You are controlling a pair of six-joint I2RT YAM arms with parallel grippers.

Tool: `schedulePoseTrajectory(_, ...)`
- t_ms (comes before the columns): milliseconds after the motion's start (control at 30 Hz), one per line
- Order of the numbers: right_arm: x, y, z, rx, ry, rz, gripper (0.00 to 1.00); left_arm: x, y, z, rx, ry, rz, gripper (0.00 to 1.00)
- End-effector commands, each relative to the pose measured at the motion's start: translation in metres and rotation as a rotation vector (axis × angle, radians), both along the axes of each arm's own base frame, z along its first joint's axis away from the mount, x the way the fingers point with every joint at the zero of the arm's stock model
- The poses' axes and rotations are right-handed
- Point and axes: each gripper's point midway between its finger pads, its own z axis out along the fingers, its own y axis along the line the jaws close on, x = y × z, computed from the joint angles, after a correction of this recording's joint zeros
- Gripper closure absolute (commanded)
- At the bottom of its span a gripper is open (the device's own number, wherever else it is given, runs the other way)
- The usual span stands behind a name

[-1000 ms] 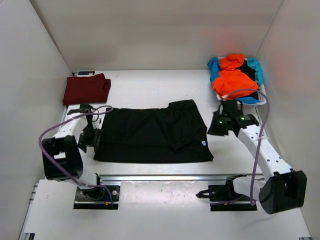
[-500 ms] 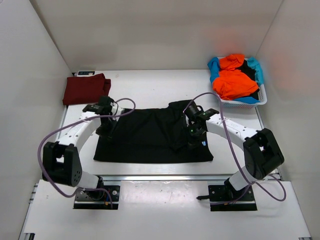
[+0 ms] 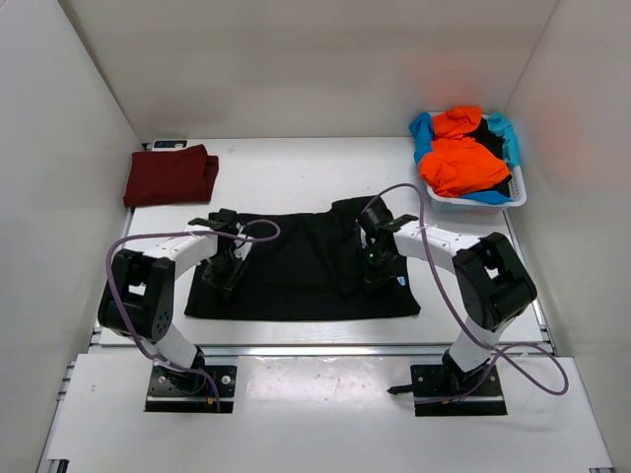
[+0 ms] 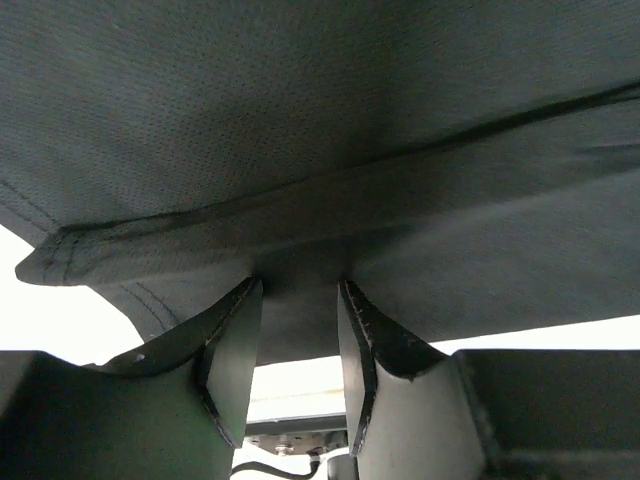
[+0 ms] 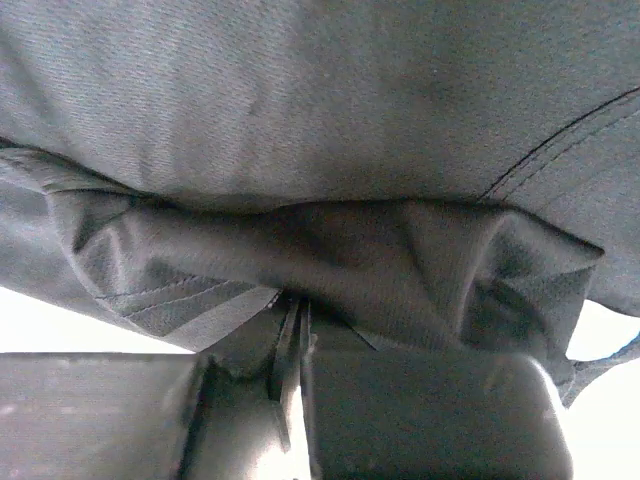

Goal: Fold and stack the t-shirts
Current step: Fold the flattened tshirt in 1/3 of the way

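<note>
Black shirt (image 3: 296,271) lies spread flat on the middle of the table (image 3: 296,177), between both arms. The red shirt (image 3: 170,174) sits folded at the far left, and other shirts (image 3: 458,163) fill the basket (image 3: 517,200) at the far right. The right claw (image 5: 300,305) is clenched on a bunched fold of the black cloth. The left claw (image 4: 298,288) has its jaws apart with the hem between them, not yet pinched. We think the fold is about to start. We should first close the left claw firmly. Then we raise both sides together at equal height, so the cloth comes over evenly without wrinkles.
</note>
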Motion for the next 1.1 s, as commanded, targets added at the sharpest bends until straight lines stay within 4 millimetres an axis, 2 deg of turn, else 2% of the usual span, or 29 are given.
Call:
schedulePoseTrajectory(0, 0.035, 0.014, 0.016, 0.027, -0.123, 0.015, 1.00, -0.001, 0.010, -0.009, 0.061, -0.008, -0.003, 0.53)
schedulePoseTrajectory(100, 0.052, 0.017, 0.021, 0.036, -0.166, 0.011, 1.00, -0.007, 0.015, -0.019, 0.092, 0.015, -0.015, 0.53)
schedulePoseTrajectory(167, 0.056, 0.014, 0.013, 0.023, -0.152, 0.012, 1.00, -0.008, 0.014, -0.023, 0.089, 0.024, -0.023, 0.54)
schedulePoseTrajectory(300, 0.077, 0.014, 0.018, 0.014, -0.186, 0.012, 1.00, -0.007, 0.013, -0.022, 0.090, 0.029, -0.037, 0.53)
schedulePoseTrajectory(433, 0.095, 0.024, 0.030, 0.034, -0.230, 0.012, 0.99, -0.006, 0.014, -0.022, 0.104, 0.025, -0.064, 0.53)
schedulePoseTrajectory(600, 0.112, 0.041, 0.020, 0.047, -0.216, 0.015, 1.00, -0.003, 0.014, -0.022, 0.101, 0.017, -0.046, 0.53)
schedulePoseTrajectory(700, 0.130, 0.049, 0.031, 0.070, -0.226, 0.024, 1.00, -0.002, 0.014, -0.019, 0.086, 0.014, -0.032, 0.53)
schedulePoseTrajectory(767, 0.148, 0.052, 0.058, 0.093, -0.289, 0.025, 1.00, 0.001, 0.014, -0.016, 0.066, 0.009, -0.015, 0.53)
schedulePoseTrajectory(800, 0.148, 0.048, 0.067, 0.096, -0.298, 0.011, 1.00, 0.003, 0.015, -0.014, 0.070, 0.003, -0.013, 0.53)
schedulePoseTrajectory(833, 0.152, 0.042, 0.087, 0.109, -0.346, 0.000, 1.00, 0.003, 0.016, -0.013, 0.067, -0.002, -0.007, 0.53)
schedulePoseTrajectory(867, 0.146, 0.035, 0.086, 0.100, -0.339, -0.002, 1.00, 0.003, 0.017, -0.014, 0.072, 0.003, -0.009, 0.53)
schedulePoseTrajectory(900, 0.141, 0.030, 0.100, 0.103, -0.370, -0.007, 1.00, 0.004, 0.017, -0.013, 0.072, -0.004, -0.016, 0.53)
schedulePoseTrajectory(933, 0.127, 0.022, 0.103, 0.088, -0.382, 0.012, 1.00, 0.004, 0.016, -0.013, 0.073, -0.005, -0.019, 0.53)
schedulePoseTrajectory(967, 0.110, 0.016, 0.091, 0.063, -0.351, 0.023, 1.00, 0.005, 0.018, -0.013, 0.077, -0.014, -0.012, 0.53)
schedulePoseTrajectory(1000, 0.092, 0.005, 0.087, 0.037, -0.338, 0.032, 1.00, 0.005, 0.016, -0.014, 0.076, -0.011, -0.022, 0.53)
schedulePoseTrajectory(1033, 0.081, 0.003, 0.089, 0.028, -0.347, 0.046, 1.00, 0.003, 0.017, -0.015, 0.082, -0.006, -0.019, 0.53)
schedulePoseTrajectory(1067, 0.062, -0.005, 0.074, 0.005, -0.295, 0.051, 1.00, 0.005, 0.017, -0.015, 0.082, -0.009, -0.019, 0.53)
